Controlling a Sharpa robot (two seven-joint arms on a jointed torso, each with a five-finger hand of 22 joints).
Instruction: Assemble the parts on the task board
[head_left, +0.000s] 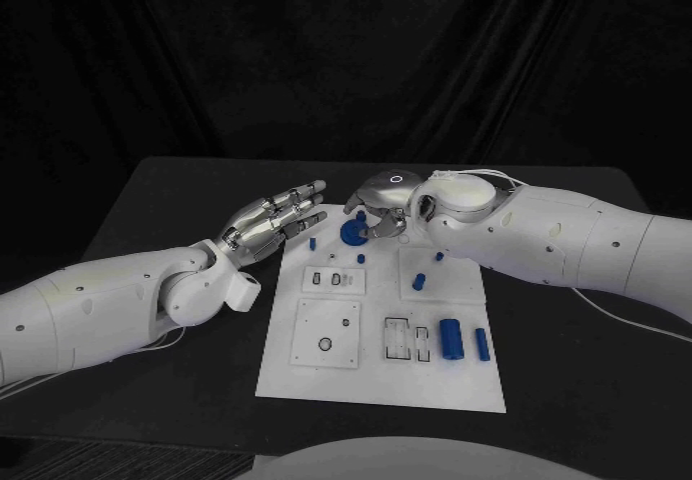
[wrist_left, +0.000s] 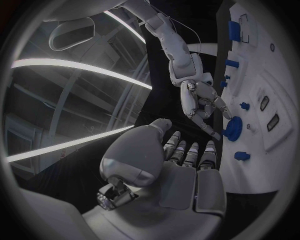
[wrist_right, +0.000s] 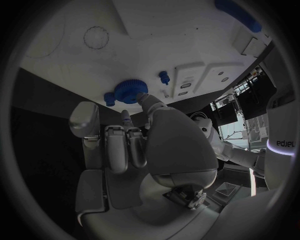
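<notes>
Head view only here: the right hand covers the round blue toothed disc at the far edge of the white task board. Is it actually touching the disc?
Observer: Yes. In the right wrist view, a fingertip of the right hand rests against the rim of the round blue toothed disc. I cannot tell whether it grips the disc.
Operator: And the left hand's palm, anything in it?
Observer: Nothing. The left wrist view shows the left hand with a bare palm and its fingers stretched out toward the white task board.
</notes>
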